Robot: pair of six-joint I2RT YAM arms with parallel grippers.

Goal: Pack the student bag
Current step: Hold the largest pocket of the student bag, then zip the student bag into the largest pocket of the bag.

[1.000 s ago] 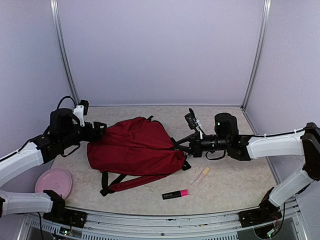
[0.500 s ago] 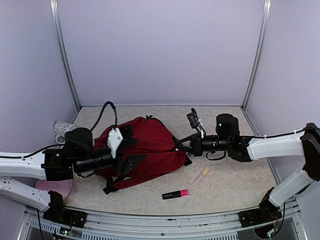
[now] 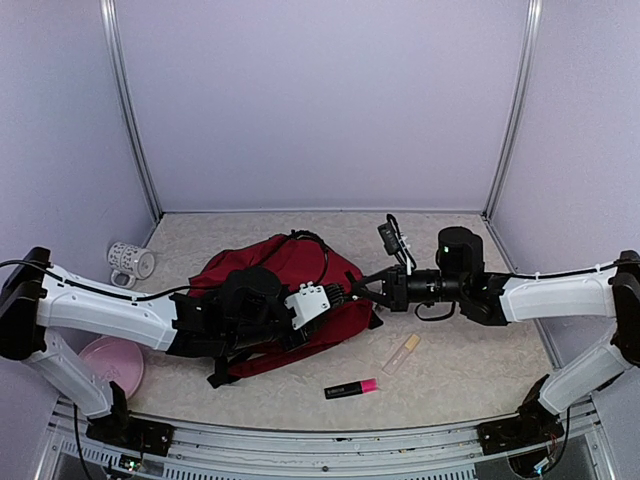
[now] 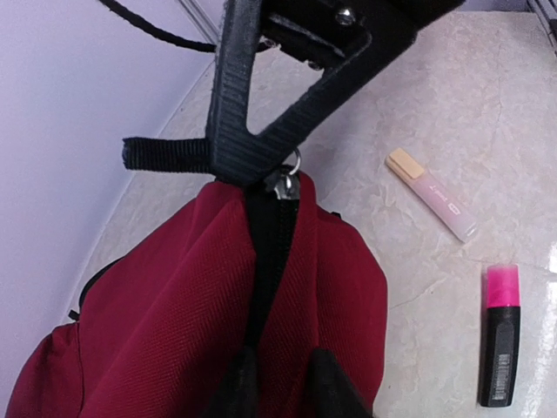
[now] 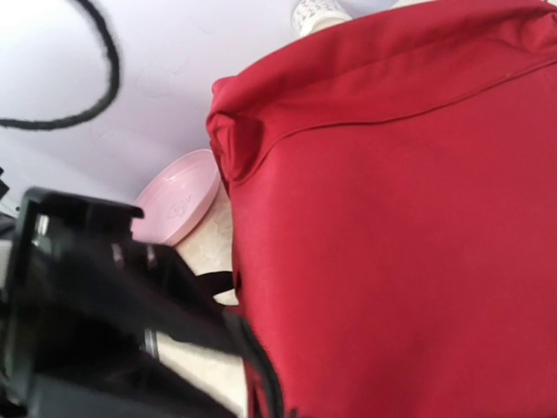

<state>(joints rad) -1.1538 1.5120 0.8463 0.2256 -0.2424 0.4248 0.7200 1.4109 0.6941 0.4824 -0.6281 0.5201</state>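
Student bag is laid on the surface. Right tool is clenched on its top end. Zipper is straddled by left tool; grip cannot be told.

The left wrist view cuts the student bag at its left and bottom edges. The left fingers are cropped below it, so their hold is unclear. The right fingers run off the top edge above it. Right of the bag, the pink highlighter carries unreadable print. From above, the left arm covers the bag's near side. In the right wrist view, a black blurred shape sits left of the bag. The pink plate is mostly in view left of the bag, and the mug is cropped.
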